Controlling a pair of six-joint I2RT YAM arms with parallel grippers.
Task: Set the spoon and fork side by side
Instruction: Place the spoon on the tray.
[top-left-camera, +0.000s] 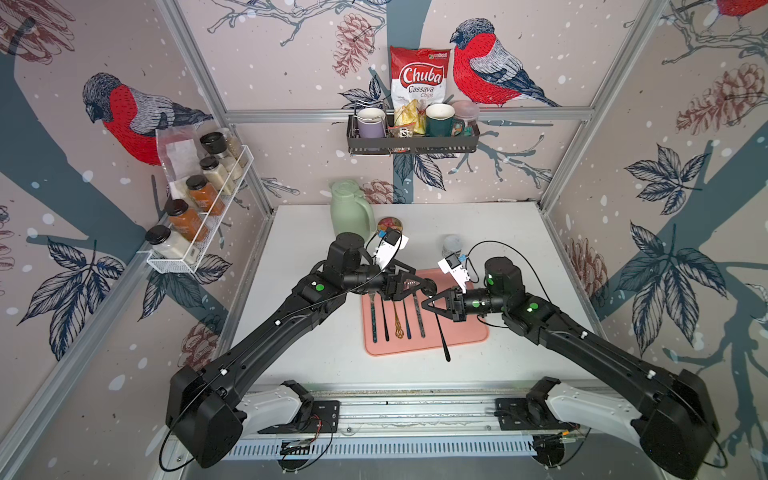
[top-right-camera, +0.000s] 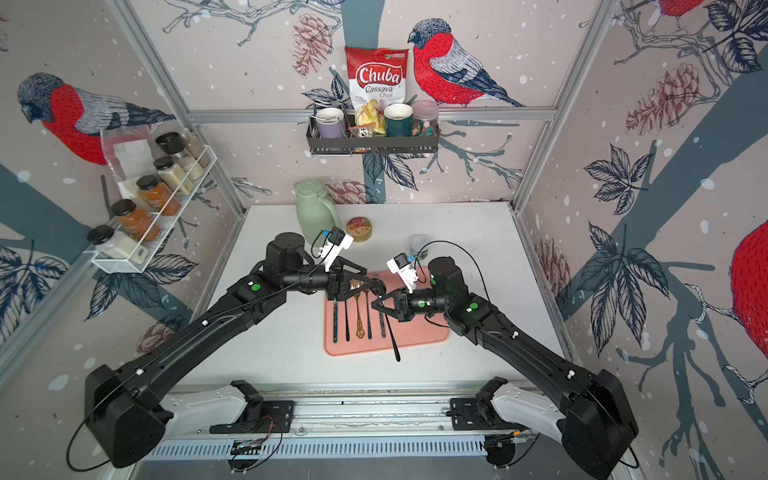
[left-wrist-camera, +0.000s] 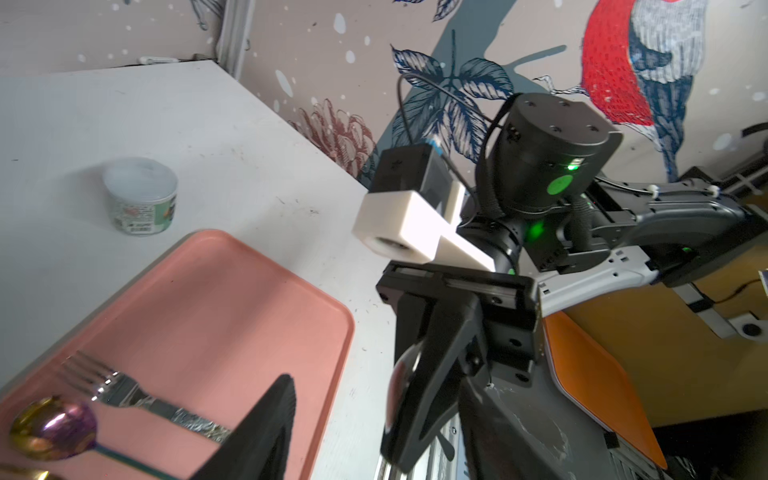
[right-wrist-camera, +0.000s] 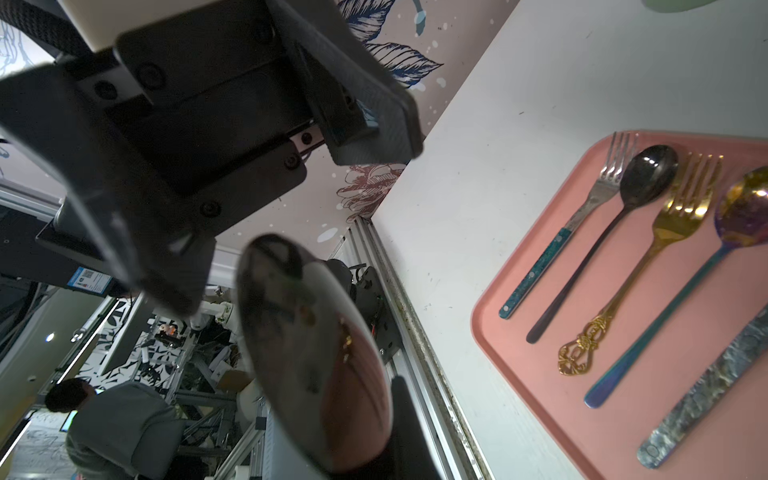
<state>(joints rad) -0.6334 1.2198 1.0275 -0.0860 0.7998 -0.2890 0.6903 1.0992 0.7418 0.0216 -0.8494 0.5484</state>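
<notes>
Right wrist view | right fingers (right-wrist-camera: 409, 432) pinching black spoon (right-wrist-camera: 311, 353) | left fingers (right-wrist-camera: 370, 116) spread beside its bowl

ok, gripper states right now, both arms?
Left gripper: open, holding nothing.
Right gripper: closed on the long-handled black metal spoon.

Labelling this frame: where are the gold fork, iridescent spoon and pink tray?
gold fork (right-wrist-camera: 683, 208), right wrist view, base of tines.
iridescent spoon (left-wrist-camera: 54, 428), left wrist view, bowl.
pink tray (left-wrist-camera: 208, 311), left wrist view, bare floor.
</notes>
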